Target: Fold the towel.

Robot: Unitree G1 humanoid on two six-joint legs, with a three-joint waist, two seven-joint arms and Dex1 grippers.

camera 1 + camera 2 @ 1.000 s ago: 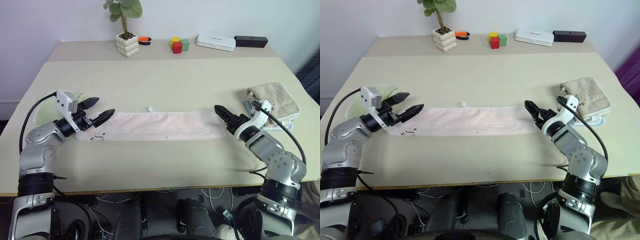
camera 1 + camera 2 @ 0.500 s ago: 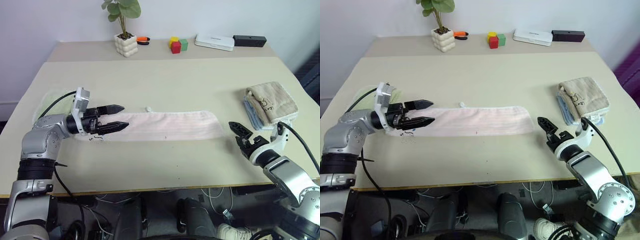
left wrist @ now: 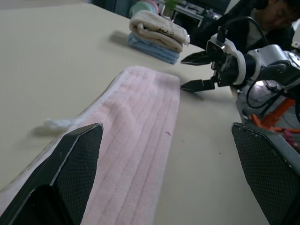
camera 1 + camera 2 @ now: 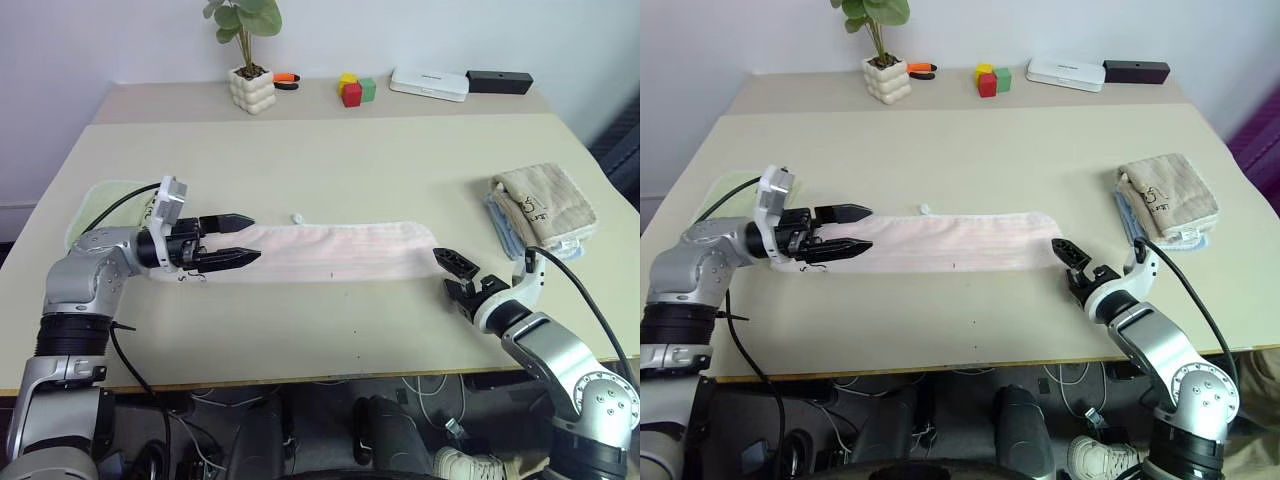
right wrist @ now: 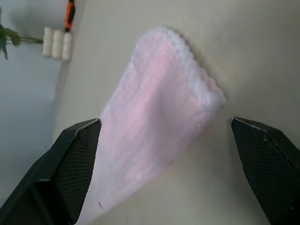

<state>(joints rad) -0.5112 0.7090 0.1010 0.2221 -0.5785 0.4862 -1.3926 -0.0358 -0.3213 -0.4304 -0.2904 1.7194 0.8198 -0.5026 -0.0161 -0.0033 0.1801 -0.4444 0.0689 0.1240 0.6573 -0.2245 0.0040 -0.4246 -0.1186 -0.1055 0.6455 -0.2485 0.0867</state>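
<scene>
A: Where lies the long pale pink terry cloth towel (image 4: 335, 252)?

B: Flat along the beige table (image 4: 330, 165), nearer its front edge.

A: And the grippers?

B: The left gripper (image 4: 238, 238) and the right gripper (image 4: 455, 276) are both released, one at each towel end.

The towel (image 4: 335, 252) lies flat along the counter (image 4: 330, 160); the left end effector (image 4: 238, 238) gapes over one end, the right end effector (image 4: 455, 273) beside the other.
</scene>
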